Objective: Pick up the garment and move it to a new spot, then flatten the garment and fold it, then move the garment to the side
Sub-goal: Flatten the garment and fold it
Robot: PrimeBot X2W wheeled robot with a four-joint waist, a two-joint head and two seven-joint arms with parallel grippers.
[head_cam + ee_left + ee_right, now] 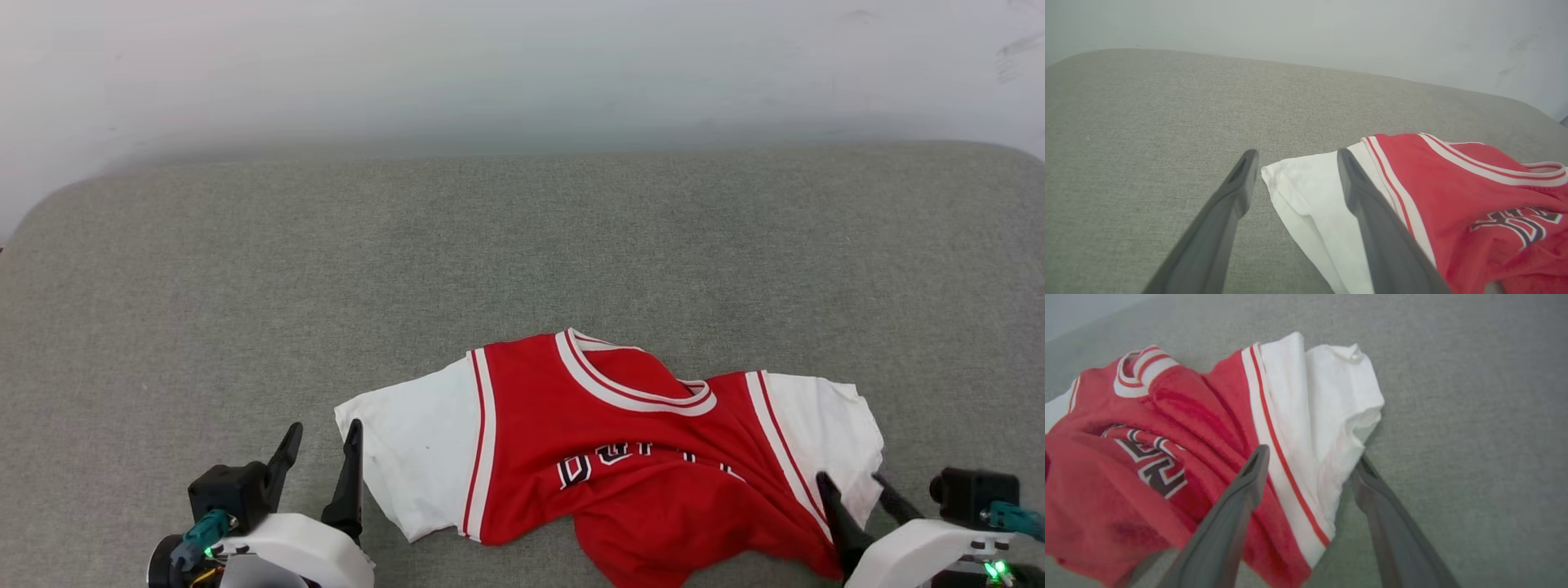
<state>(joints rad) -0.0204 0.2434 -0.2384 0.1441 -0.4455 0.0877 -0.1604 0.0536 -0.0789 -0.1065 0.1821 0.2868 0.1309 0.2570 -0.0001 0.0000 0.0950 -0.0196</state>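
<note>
The right hand point(1311, 457) (fingers spread wide) straddles the white sleeve point(1331, 396) of the crumpled garment point(1200, 412).

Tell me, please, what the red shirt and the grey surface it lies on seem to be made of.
The garment looks like soft knit jersey, probably polyester, with a faint sheen: it rumples in loose folds. Its white sleeves seem thinner, matte cloth. The surface beneath appears to be grey-green woven upholstery, matte, with a fine visible weave.

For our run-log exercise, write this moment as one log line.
garment: rumpled, unfolded, on grey surface | left gripper: open, at one white sleeve | right gripper: open, at other sleeve, nothing held
</note>
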